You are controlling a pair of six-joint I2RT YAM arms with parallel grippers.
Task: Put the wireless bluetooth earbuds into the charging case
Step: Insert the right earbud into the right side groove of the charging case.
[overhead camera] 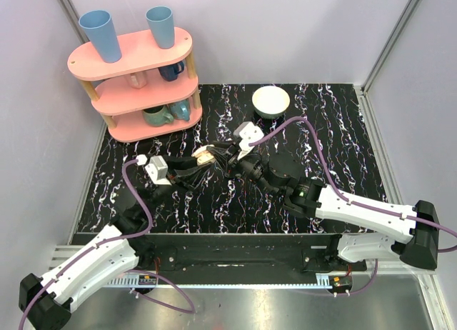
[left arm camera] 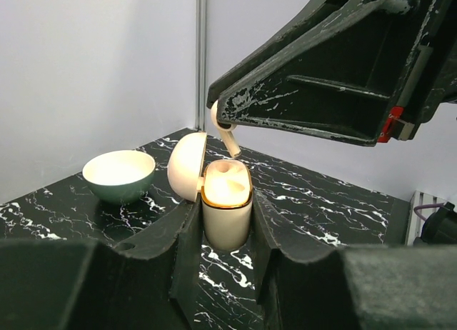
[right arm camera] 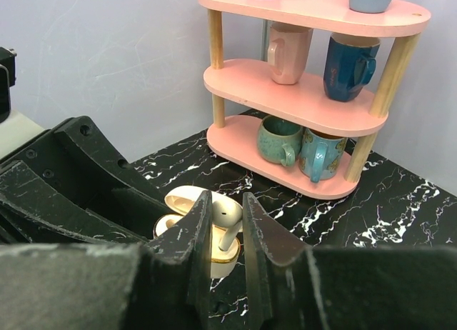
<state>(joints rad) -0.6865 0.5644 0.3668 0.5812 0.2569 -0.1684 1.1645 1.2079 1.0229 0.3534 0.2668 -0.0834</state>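
Note:
The cream charging case point(left arm camera: 227, 212) stands upright with its lid point(left arm camera: 187, 166) open to the left, and my left gripper point(left arm camera: 226, 223) is shut on its body. It also shows in the right wrist view point(right arm camera: 221, 253) and, small, in the top view point(overhead camera: 205, 157). My right gripper point(right arm camera: 227, 217) is shut on one whitish earbud point(right arm camera: 227, 214) and holds it just above the case's opening, stem pointing down point(left arm camera: 227, 138). One earbud point(right arm camera: 166, 224) seems seated in the case, partly hidden by the finger. Both grippers meet at mid-table point(overhead camera: 214, 158).
A green bowl, cream-white inside point(overhead camera: 271, 101), sits at the back of the table, also in the left wrist view point(left arm camera: 119, 174). A pink three-tier shelf point(overhead camera: 136, 83) with mugs and blue cups stands at the back left, also in the right wrist view point(right arm camera: 300, 105).

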